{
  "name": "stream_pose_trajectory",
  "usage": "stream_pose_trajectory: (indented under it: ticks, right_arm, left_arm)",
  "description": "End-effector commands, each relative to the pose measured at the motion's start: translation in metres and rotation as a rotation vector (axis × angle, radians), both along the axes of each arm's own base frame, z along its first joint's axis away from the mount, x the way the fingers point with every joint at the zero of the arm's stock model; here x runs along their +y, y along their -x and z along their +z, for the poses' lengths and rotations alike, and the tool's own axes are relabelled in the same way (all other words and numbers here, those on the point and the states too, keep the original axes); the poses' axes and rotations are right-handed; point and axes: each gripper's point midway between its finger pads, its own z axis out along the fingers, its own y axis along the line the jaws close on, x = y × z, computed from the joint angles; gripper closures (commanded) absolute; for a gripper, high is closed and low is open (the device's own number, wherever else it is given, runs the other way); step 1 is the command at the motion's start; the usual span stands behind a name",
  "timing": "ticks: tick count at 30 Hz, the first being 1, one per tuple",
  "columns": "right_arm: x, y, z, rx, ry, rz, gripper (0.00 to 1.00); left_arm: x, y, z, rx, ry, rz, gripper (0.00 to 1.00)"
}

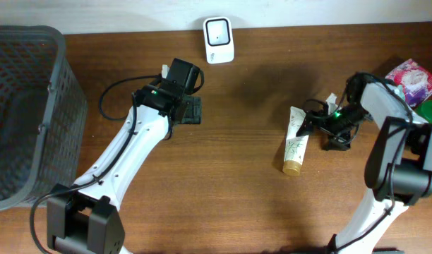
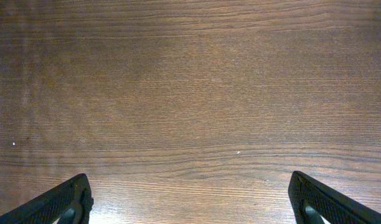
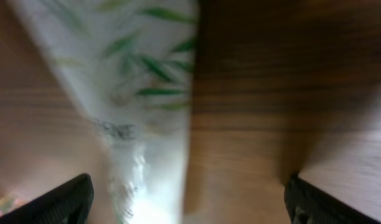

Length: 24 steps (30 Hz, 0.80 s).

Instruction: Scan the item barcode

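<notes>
Overhead: leaf-print tube (image 1: 296, 137) lay flat on table (image 1: 244, 176), long axis near-to-far, gold cap (image 1: 292, 168) toward robot. Right gripper (image 1: 308, 127), nearer arm, just beside its far end, spread wide, empty. Left gripper (image 1: 191, 109) wide, empty, well apart.

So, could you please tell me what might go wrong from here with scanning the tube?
1. The right gripper, jaws open, hangs over the flat-lying tube, which sits off-centre between them; closing could nudge it away rather than catch it.
2. The scanner stands well away from the tube, so a loose grip could drop it on the way.
</notes>
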Motion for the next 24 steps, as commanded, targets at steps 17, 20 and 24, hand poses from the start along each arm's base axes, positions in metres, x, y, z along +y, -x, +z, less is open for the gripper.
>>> stream_pose_trajectory:
  ticks: [17,20,24]
  right_arm:
    - [0.075,0.003,-0.030,-0.085,-0.125,0.098,0.74]
    - [0.085,0.003,-0.032,-0.050,-0.081,0.079,0.96]
    - [0.085,-0.017,-0.004,-0.068,-0.069,0.075,0.96]
  left_arm:
    - [-0.002,0.001,-0.001,0.004,-0.001,-0.014,0.01]
    - [-0.002,0.001,-0.001,0.004,-0.001,-0.014,0.01]
    - [-0.002,0.001,-0.001,0.004,-0.001,-0.014,0.01]
